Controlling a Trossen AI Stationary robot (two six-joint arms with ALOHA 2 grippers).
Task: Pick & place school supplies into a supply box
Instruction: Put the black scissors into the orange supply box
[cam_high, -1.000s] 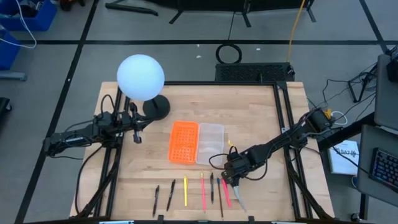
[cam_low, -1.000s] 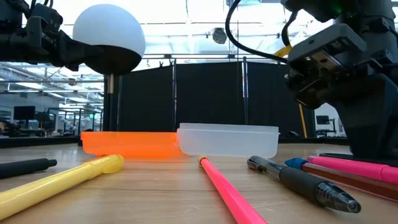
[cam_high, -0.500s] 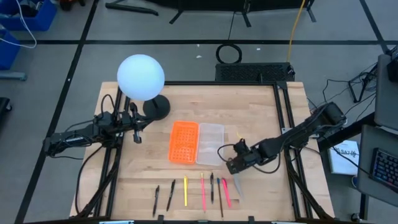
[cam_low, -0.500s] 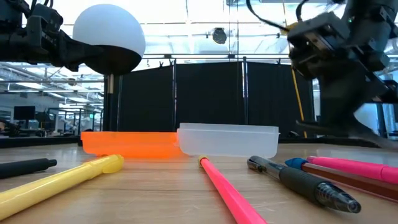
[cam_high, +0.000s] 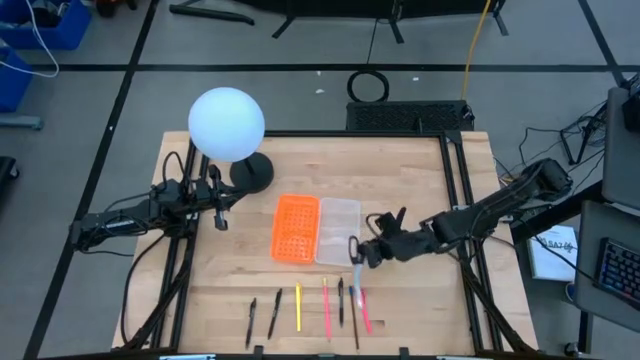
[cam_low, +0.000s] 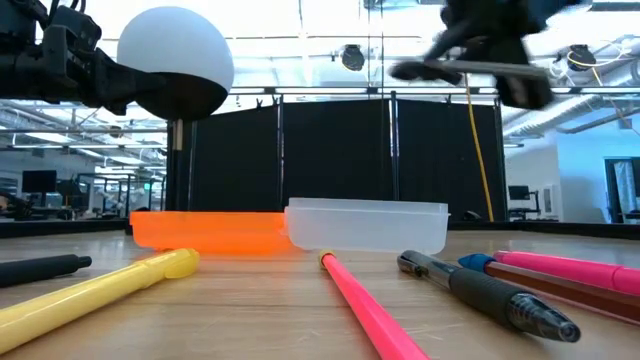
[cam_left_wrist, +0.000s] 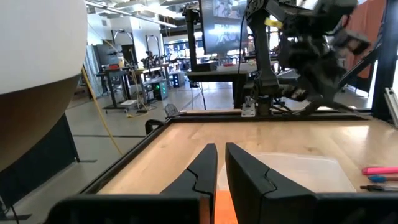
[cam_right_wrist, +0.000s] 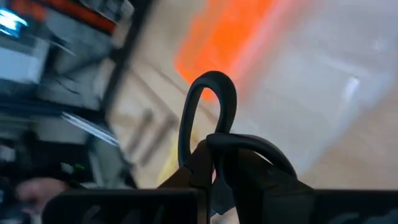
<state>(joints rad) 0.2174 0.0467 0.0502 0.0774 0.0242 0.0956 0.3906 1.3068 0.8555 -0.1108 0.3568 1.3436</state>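
My right gripper (cam_high: 367, 250) is shut on the small black-handled scissors (cam_high: 355, 258) and hovers over the near right corner of the supply box's clear tray (cam_high: 338, 228). The box's orange half (cam_high: 295, 228) lies beside the tray, toward the table's left. Several pens and pencils lie flat in a row by the near edge: black (cam_high: 274, 312), yellow (cam_high: 297, 307), pink (cam_high: 326, 308) and more (cam_high: 353, 312). My left gripper (cam_high: 218, 216) waits slightly open beside the lamp on the left side of the table. My right gripper pinches the scissors at the handle, just below one black finger loop (cam_right_wrist: 208, 102) that stands out beyond the fingers (cam_right_wrist: 249, 162). The scissors are lifted clear of the table. Their grey blades (cam_high: 358, 272) point toward the near edge, and they lie roughly level (cam_low: 455, 70).
A white globe lamp (cam_high: 226, 124) stands on a black base (cam_high: 250, 172) at the far left of the table. Black frame rails (cam_high: 455, 200) run along the right side. Bare wood (cam_high: 400, 190) lies beyond the box on the far side.
My right gripper has risen from the near right part of the table and moved left and away from the near edge, toward the clear tray, turning as it went. The scissors, which lay on the table beside the pink pen, are now lifted clear.
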